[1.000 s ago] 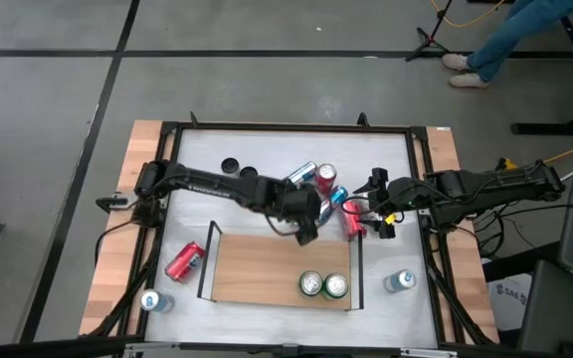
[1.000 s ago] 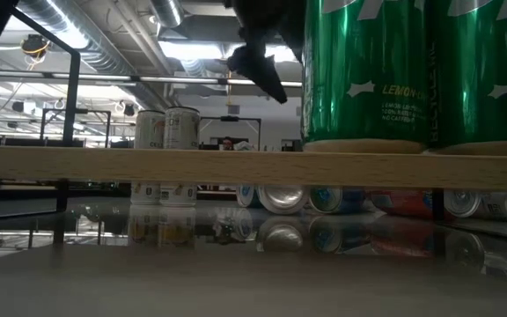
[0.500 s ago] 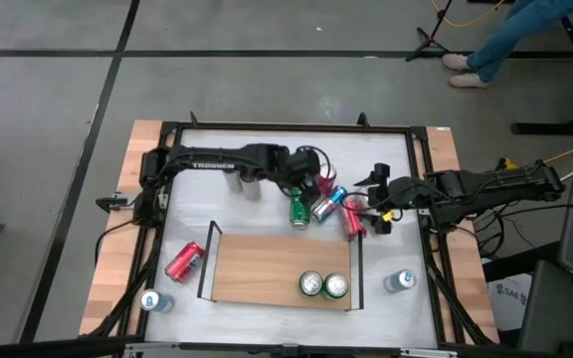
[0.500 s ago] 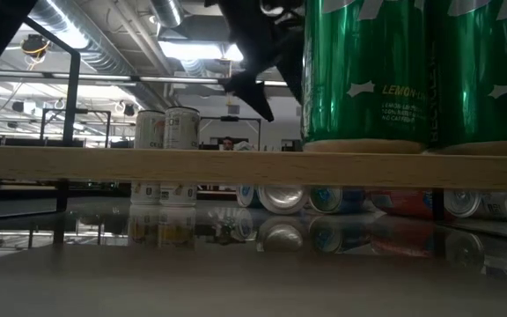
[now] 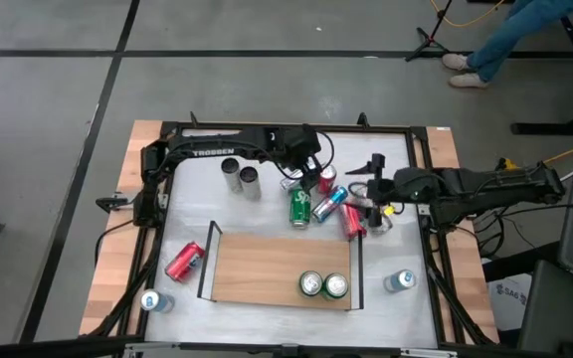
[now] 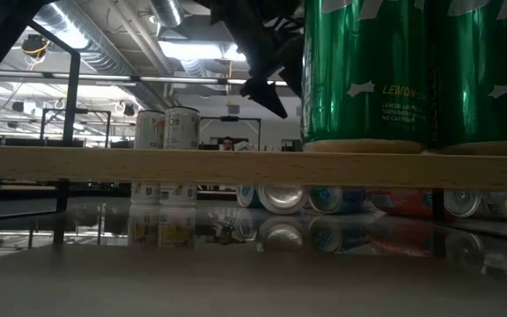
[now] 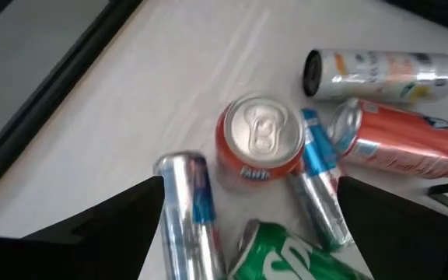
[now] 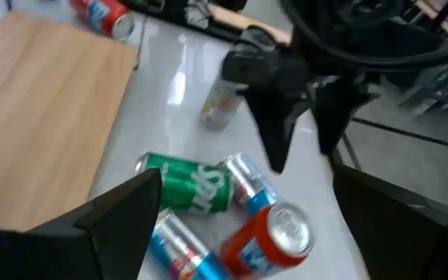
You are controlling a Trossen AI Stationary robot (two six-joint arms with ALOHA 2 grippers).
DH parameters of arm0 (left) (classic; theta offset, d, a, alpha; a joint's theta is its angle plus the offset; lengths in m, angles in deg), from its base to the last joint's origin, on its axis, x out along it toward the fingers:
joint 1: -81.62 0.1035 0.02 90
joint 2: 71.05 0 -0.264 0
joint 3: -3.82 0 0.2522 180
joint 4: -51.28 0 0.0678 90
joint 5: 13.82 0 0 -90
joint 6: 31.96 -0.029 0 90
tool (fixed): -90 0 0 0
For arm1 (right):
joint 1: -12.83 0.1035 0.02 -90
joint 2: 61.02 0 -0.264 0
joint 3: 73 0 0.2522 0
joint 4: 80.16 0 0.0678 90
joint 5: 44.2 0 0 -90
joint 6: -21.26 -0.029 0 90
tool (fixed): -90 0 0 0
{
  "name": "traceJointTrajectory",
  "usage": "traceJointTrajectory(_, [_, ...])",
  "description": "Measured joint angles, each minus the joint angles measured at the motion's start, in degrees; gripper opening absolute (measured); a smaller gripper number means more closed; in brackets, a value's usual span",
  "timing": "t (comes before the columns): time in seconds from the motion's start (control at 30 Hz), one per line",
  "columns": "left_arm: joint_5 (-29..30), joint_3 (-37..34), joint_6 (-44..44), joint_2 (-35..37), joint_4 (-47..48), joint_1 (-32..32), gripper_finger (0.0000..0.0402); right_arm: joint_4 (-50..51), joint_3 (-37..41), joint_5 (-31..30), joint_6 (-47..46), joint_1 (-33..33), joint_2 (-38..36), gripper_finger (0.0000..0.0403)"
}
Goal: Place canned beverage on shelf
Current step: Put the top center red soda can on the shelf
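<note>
The left tool (image 5: 306,171) hangs with fingers spread, holding nothing, over the upright orange can (image 7: 260,142) in the can cluster at the shelf's (image 5: 267,267) twelve o'clock. The right tool (image 5: 374,189) rises spread and empty at two o'clock. Two green cans (image 5: 323,285) stand on the shelf.
</note>
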Motion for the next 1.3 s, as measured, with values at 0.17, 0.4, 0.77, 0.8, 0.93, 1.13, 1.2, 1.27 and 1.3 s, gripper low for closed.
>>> traceJointTrajectory(0.17, [-0.3,0.0,-4.6,0.0,-0.4,1.7,0.0377,-2.0,0.0,6.2,0.2,-8.4,0.0,0.0367])
traceJointTrajectory(0.4, [-0.4,0.0,-7.5,0.1,-0.4,3.0,0.0377,-2.1,0.0,17.4,0.3,-19.2,1.8,0.0367])
traceJointTrajectory(0.77, [-0.4,0.0,-7.5,0.1,-0.4,2.0,0.0377,-4.4,0.0,28.4,3.0,-28.1,13.5,0.0367])
traceJointTrajectory(0.8, [-0.4,0.0,-7.5,0.2,-0.3,1.8,0.0377,-4.9,0.0,29.1,3.1,-28.4,14.6,0.0367])
traceJointTrajectory(0.93, [-0.4,0.0,-7.5,0.2,-0.3,1.1,0.0377,-5.4,0.0,30.0,3.3,-28.8,18.4,0.0367])
traceJointTrajectory(1.13, [-0.3,0.0,-7.4,0.2,-0.2,0.5,0.0377,-5.9,0.0,30.0,4.9,-28.7,22.4,0.0367])
traceJointTrajectory(1.2, [-0.3,0.0,-7.4,0.2,-0.2,0.3,0.0377,-6.5,0.0,29.8,4.9,-28.7,23.2,0.0367])
traceJointTrajectory(1.27, [-0.3,0.0,-7.3,0.2,-0.2,0.2,0.0377,-7.7,0.0,28.9,4.9,-28.7,23.8,0.0367])
traceJointTrajectory(1.3, [-0.3,0.0,-7.3,0.2,-0.2,0.1,0.0377,-8.3,0.0,28.9,5.0,-28.7,24.0,0.0367])
